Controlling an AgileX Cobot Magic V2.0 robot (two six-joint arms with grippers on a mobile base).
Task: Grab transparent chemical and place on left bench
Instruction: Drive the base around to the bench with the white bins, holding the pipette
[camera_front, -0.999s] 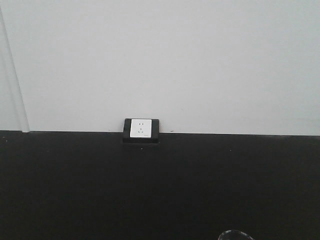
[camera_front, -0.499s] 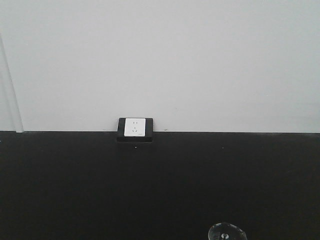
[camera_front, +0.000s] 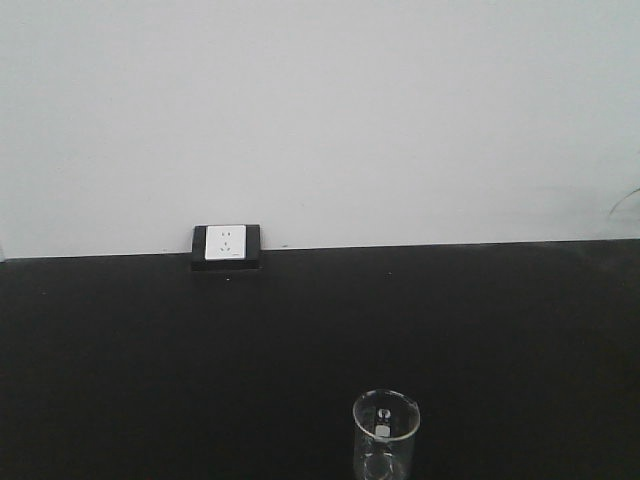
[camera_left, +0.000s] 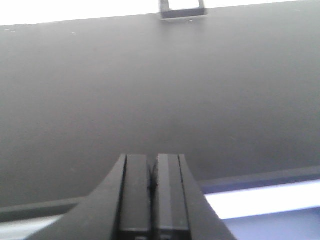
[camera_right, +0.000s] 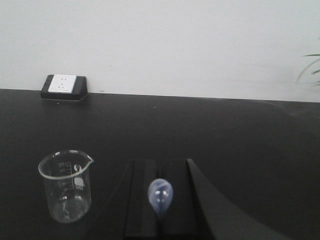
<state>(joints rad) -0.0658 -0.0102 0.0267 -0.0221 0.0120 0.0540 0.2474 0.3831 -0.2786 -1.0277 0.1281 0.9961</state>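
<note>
A small clear glass beaker (camera_front: 385, 435) stands upright on the black bench (camera_front: 150, 350), low in the front view. In the right wrist view the beaker (camera_right: 66, 185) is just left of my right gripper (camera_right: 161, 163) and looks empty. The right gripper is shut on a thin pale-blue translucent rod; its rounded bulb end (camera_right: 161, 196) shows between the fingers. The rod is apart from the beaker. My left gripper (camera_left: 152, 158) is shut and empty, above the bench near its front edge.
A white socket in a black frame (camera_front: 226, 245) sits where the bench meets the white wall; it also shows in the right wrist view (camera_right: 62, 85). Thin plant leaves (camera_right: 310, 67) reach in at the far right. The bench's front edge (camera_left: 260, 179) lies below the left gripper.
The front view has shifted: the socket slid left and slightly up, and the beaker came up from the bottom edge into fuller view.
</note>
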